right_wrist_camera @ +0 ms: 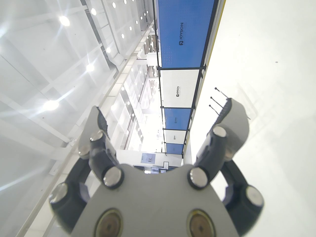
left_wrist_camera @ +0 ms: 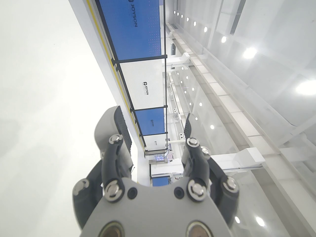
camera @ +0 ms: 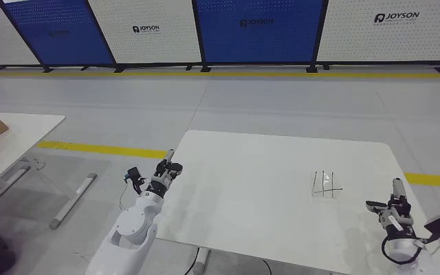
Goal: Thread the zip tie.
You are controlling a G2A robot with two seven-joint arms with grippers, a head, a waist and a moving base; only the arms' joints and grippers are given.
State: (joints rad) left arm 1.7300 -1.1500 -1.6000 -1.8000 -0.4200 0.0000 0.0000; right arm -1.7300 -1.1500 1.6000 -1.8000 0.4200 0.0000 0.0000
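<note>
Zip ties (camera: 324, 184) lie in a small cluster toward the near right of the white table (camera: 261, 199), thin dark straps on what looks like a clear sheet; in the right wrist view three of them (right_wrist_camera: 213, 109) show with their small heads pointing away. The right gripper (right_wrist_camera: 163, 107) hovers at the table's near right corner, close to the ties, with its jaws spread wide and nothing between them. The left gripper (left_wrist_camera: 153, 114) sits at the near left edge, well apart from them, only partly open and empty.

The job looks barely begun, so picking up one tie comes first. I would single out the outermost strap (they lie close together), pinch it across its width near the tail, and leave the head free for the other gripper to steady.

Blue and white panels (camera: 261, 31) along the far side each carry a small printed logo.
</note>
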